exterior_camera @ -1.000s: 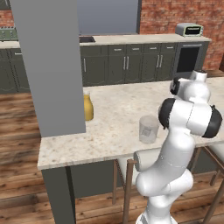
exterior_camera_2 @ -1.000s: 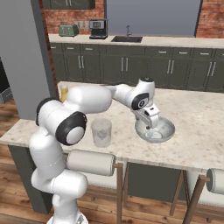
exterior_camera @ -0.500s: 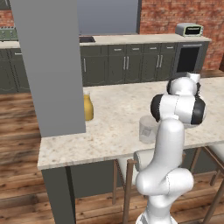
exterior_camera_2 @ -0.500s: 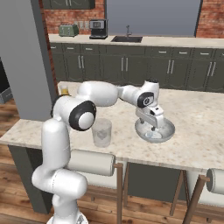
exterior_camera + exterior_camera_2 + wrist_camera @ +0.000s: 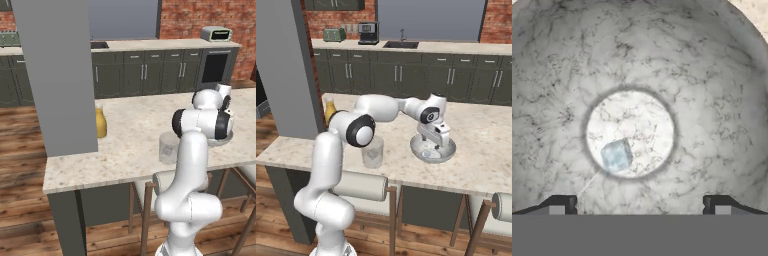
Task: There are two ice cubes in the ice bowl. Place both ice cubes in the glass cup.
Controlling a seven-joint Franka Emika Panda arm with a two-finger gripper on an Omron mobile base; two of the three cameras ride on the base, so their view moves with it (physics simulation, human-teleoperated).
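Observation:
In the hand view, the ice bowl (image 5: 722, 85) lies directly below my hand, pale grey and marbled. One small translucent ice cube (image 5: 616, 155) rests on its flat bottom, left of centre. My gripper (image 5: 639, 206) hangs open just above the bowl, and the cube lies ahead of the gap, nearer the left fingertip (image 5: 562, 205). From the right base view, the gripper (image 5: 437, 142) reaches down into the ice bowl (image 5: 452, 148) on the counter. The clear glass cup (image 5: 372, 152) stands upright to the bowl's left, near the counter's front edge. The cup (image 5: 168, 147) also appears in the left base view.
A yellow-orange jug (image 5: 330, 111) stands on the counter's far left beside a wide grey pillar (image 5: 60, 75). Padded stools (image 5: 361, 186) sit under the counter's front edge. Dark cabinets and a sink line the back wall.
The hand has sunk a little lower into the bowl and the arm's elbow has swung forward. The jaws stayed open. Bowl, cup and jug have not moved.

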